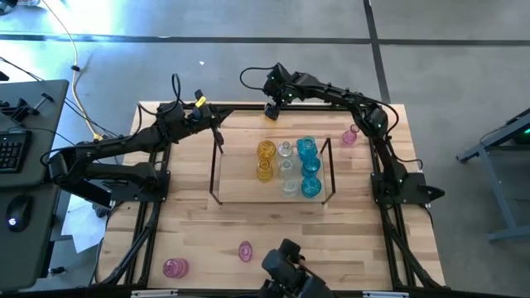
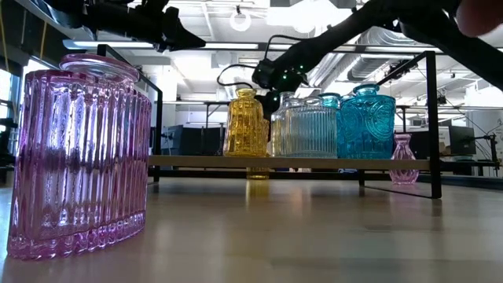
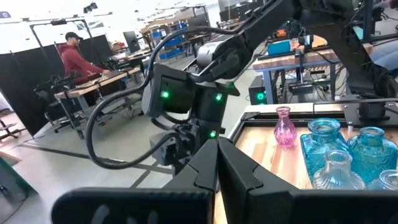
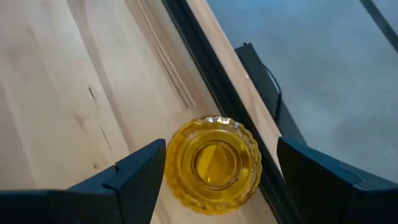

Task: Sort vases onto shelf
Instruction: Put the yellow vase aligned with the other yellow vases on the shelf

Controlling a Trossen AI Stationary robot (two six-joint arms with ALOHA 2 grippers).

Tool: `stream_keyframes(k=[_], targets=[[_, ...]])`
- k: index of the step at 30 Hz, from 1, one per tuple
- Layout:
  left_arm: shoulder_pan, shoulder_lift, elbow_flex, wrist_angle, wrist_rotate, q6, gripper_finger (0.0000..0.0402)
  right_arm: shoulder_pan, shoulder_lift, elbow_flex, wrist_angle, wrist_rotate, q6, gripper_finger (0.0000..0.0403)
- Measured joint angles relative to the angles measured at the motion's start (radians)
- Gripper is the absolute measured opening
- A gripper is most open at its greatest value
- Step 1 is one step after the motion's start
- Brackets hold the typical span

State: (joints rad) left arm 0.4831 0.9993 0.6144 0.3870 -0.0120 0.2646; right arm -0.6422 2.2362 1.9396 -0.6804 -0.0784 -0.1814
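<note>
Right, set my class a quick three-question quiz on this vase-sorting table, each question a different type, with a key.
1. True or false: the right gripper is shut on the ribbed amber-yellow glass vase beneath it.
2. How many cyan-blue glass vases stand on the light-wood shelf? A one, B three, C six.
3. Fill in: the small pink glass vase off the shelf's right-hand end stands on the ____.
Key: 1 false, its fingers stand open either side; 2 B; 3 wooden tabletop.

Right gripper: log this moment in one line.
right gripper: open, above yellow vase at table's far edge | left gripper: shut, idle | shelf: yellow, clear, blue vases
</note>
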Motion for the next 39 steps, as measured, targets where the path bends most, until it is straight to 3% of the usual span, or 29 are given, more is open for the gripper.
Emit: stream_keyframes(k=[6,15,19,30,39], targets=[[0.0,0.0,0.0,-0.001,0.0,-0.001,0.0003,-0.001,0.002,-0.007,0.005,-0.001,0.009,0.0277],[0.0,0.0,0.0,-0.002,0.0,-0.018,0.0003,0.0,0.002,-0.008,0.003,-0.005,0.019,0.0163],[0.0,0.0,0.0,-0.002,0.0,-0.063,0.0003,-0.002,0.0,-0.008,-0.011,-0.01,0.016,0.0133],[0.001,-0.001,0.0,0.033,0.0,-0.099,0.0003,-0.006,-0.001,-0.005,-0.025,-0.012,-0.003,0.0133],[0.001,-0.001,0.0,0.017,0.0,-0.102,0.0003,0.011,0.001,0.12,-0.172,-0.008,-0.002,0.0133]])
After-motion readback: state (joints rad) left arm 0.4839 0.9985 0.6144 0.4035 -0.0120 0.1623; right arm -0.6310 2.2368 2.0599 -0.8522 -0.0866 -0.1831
